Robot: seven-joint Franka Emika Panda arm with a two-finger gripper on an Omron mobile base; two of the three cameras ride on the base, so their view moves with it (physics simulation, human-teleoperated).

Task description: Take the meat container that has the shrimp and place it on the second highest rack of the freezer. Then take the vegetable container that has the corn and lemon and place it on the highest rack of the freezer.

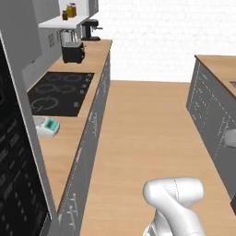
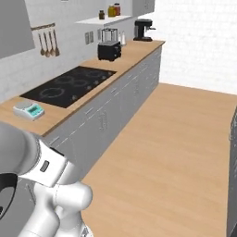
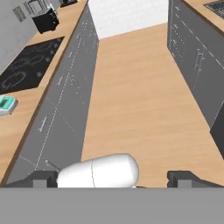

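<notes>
Black glass cooktop lay left of centre | small white scale with teal display sat just below it | black toaster and black coffee machine stood upper left | three wooden utensils hung upper left

The small white kitchen scale with a teal face is cut off by the left edge of the hand view, so only part shows. The jars on the white wall shelf are too small for me to tell their contents. The tall dark grey cabinet front runs off the left and bottom edges of the left base view, its handle and shelves unseen.
</notes>
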